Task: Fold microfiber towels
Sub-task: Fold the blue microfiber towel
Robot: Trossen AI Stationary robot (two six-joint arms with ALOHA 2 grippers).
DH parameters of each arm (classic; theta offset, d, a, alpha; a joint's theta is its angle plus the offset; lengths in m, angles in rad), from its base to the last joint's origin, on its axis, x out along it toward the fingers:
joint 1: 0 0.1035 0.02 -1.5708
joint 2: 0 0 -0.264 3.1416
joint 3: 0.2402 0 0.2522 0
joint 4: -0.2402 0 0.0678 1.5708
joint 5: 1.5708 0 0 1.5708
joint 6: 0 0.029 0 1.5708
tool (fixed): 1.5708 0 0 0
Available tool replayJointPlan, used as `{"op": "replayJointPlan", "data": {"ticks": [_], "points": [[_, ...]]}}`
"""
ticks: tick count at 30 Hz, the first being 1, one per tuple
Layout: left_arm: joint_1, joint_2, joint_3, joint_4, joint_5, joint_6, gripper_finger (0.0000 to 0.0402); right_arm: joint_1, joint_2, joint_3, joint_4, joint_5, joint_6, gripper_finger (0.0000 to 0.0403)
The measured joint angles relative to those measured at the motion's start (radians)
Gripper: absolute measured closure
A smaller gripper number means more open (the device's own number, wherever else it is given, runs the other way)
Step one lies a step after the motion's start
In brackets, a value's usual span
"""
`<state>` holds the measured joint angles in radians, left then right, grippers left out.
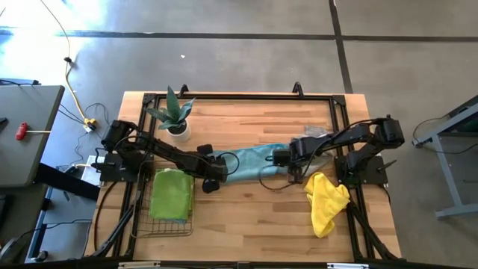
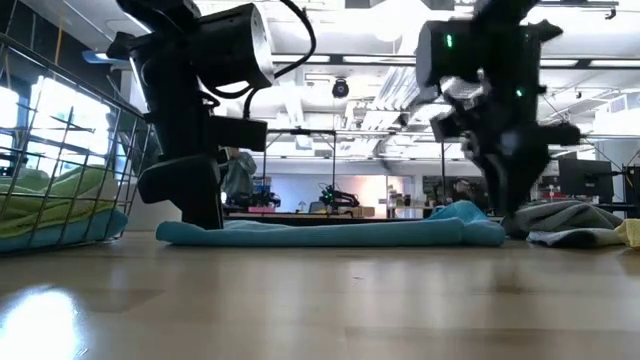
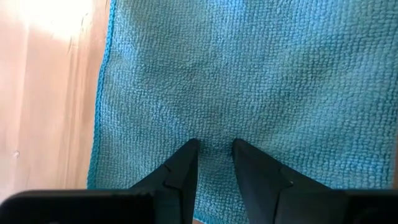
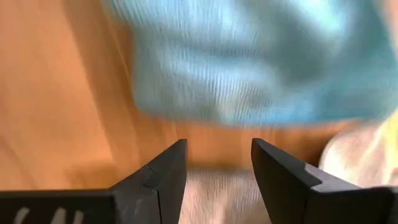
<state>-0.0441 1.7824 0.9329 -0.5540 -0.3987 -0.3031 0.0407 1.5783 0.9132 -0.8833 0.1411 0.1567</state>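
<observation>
Teal towel (image 3: 249, 81) — under left gripper (image 3: 214, 149)

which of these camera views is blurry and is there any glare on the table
The right wrist view is motion-blurred: the teal towel smears above the right gripper. The left wrist view is sharp, towel weave clear, with a washed-out bright patch on the table. The low view shows a glare spot on the tabletop near the wire basket, and its foreground wood is soft. The high view has glare on the floor at its top left.
</observation>
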Motion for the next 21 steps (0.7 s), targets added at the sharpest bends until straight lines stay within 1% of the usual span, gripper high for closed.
{"op": "replayJointPlan", "data": {"ticks": [2, 6, 14, 17, 21], "points": [[0.000, 0.000, 0.000, 0.000, 0.000, -0.002, 0.0308, 0.006, -0.017, 0.008, 0.040, 0.005, 0.006, 0.0231], [0.000, 0.001, 0.000, 0.000, 0.001, -0.008, 0.0308, 0.008, -0.014, -0.010, 0.211, 0.013, 0.072, 0.0231], [0.000, 0.002, -0.001, 0.000, 0.001, -0.008, 0.0308, 0.008, -0.006, -0.115, 0.329, 0.015, 0.201, 0.0231], [0.000, 0.002, -0.001, 0.000, 0.001, -0.008, 0.0308, 0.008, -0.007, -0.173, 0.416, 0.004, 0.229, 0.0231], [0.000, 0.002, -0.001, 0.000, 0.001, -0.008, 0.0308, 0.008, -0.013, -0.209, 0.435, -0.001, 0.190, 0.0231]]}}
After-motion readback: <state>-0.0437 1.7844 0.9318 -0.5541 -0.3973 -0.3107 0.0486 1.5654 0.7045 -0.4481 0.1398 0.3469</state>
